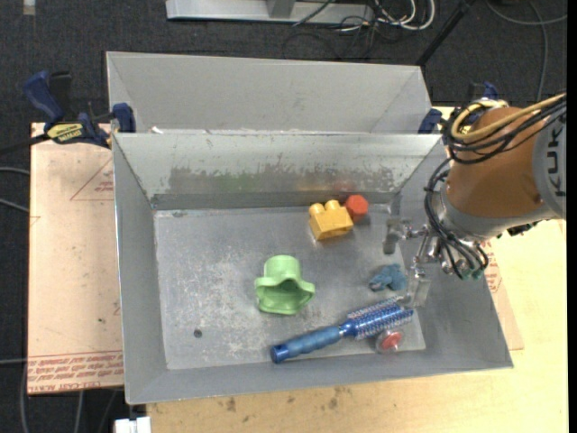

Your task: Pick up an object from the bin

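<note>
A yellow block (330,220) sits beside an orange ball (358,207), green cup (283,284) apart.

Gripper (406,258), fingers apart, hangs at the right side of the bin (135,242), just beside a small blue toy (388,280); a blue brush (338,332) lies near

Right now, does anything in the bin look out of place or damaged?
Nothing looks spilled or broken. A green cup seems tipped on its side mid-bin, and a blue brush lies slantwise near the front wall, ordinary for loose things.
</note>
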Motion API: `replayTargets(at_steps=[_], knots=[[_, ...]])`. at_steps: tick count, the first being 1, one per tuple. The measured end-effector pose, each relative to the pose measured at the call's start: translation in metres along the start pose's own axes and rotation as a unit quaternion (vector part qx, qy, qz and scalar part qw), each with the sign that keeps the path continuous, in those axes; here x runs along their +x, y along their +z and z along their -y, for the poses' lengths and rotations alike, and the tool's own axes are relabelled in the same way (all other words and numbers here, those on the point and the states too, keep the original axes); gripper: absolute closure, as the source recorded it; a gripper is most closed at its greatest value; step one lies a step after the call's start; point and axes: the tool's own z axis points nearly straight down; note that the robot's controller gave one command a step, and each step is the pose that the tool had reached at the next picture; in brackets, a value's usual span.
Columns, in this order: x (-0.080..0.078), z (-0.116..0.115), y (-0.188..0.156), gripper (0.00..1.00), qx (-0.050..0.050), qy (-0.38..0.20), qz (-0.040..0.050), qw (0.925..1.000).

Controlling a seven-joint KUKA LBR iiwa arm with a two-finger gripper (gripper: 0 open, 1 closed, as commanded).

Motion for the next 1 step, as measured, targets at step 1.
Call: replayTargets(at_steps=[1], knots=[[0.0331, -0.0116, 0.0699, 0.0, -0.001, -0.239, -0.0018, 0.9711]])
